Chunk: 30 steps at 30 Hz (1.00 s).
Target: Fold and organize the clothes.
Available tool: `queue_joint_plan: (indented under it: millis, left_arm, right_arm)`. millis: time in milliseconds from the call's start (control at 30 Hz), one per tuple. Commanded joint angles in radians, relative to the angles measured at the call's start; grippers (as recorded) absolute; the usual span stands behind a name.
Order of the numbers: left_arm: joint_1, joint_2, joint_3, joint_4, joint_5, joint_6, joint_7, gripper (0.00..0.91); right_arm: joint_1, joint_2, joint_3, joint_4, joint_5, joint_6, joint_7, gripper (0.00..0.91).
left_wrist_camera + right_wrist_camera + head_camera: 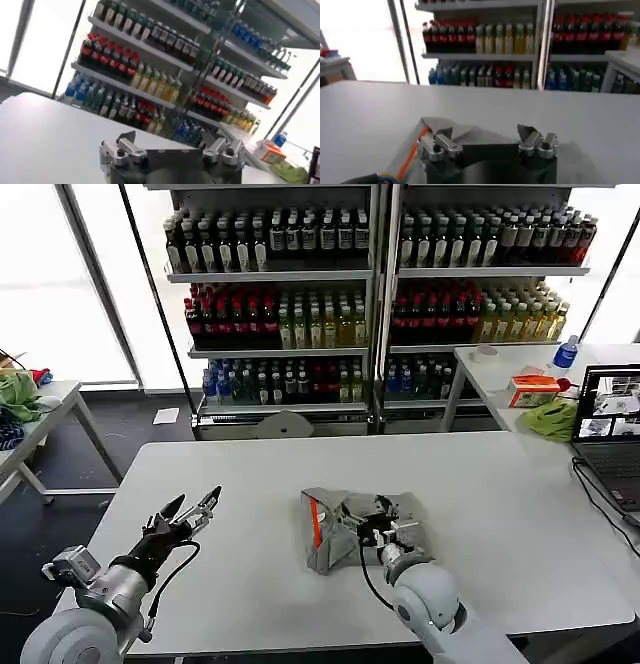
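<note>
Over the folded T-shirt (330,534), right gripper (378,518) hovers, fingers apart.

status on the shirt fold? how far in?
Looks mostly done: the grey T-shirt lies as a small folded bundle mid-table, its red-orange collar strip showing along one side. In hand: the right gripper is over the bundle, open, gripping nothing. The left gripper hovers open above bare table, away from the shirt. Left: probably tidying the uneven edges and placing the bundle.

Folded grey T-shirt (335,529), orange collar strip, table centre
</note>
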Motion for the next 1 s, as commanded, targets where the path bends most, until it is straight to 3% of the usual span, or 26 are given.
queue_joint_plan:
  millis: [33, 200, 333, 433, 567, 667, 800, 1000]
  left_arm:
    - [0.015, -0.009, -0.008, -0.003, 0.051, -0.011, 0.023, 0.907]
    - [0.044, -0.042, -0.03, -0.006, 0.16, -0.085, 0.065, 0.907]
    - [0.089, -0.08, -0.063, -0.017, 0.303, -0.176, 0.128, 0.907]
    - [0.143, -0.115, -0.096, -0.022, 0.432, -0.275, 0.198, 0.907]
    - [0.205, -0.181, -0.16, -0.023, 0.608, -0.413, 0.319, 0.907]
    - [0.233, -0.228, -0.207, -0.024, 0.681, -0.468, 0.394, 0.907]
    - [0.265, -0.271, -0.22, -0.016, 0.698, -0.576, 0.421, 0.907]
    - [0.297, -0.291, -0.212, -0.018, 0.712, -0.663, 0.465, 0.907]
  right_arm:
    - [-0.071, -0.068, 0.171, 0.201, -0.057, 0.247, -0.174, 0.907]
    - [-0.219, -0.1, 0.294, 0.222, -0.082, 0.337, -0.234, 0.907]
    - [-0.353, -0.12, 0.433, 0.233, -0.044, 0.39, -0.353, 0.907]
    - [-0.448, -0.114, 0.507, 0.237, -0.039, 0.456, -0.391, 0.907]
    - [-0.531, -0.095, 0.561, 0.237, -0.047, 0.502, -0.412, 0.907]
    - [-0.607, -0.094, 0.602, 0.23, -0.046, 0.537, -0.436, 0.907]
    - [-0.682, -0.106, 0.644, 0.232, -0.033, 0.571, -0.454, 0.907]
    - [-0.675, -0.085, 0.618, 0.231, -0.037, 0.573, -0.454, 0.907]
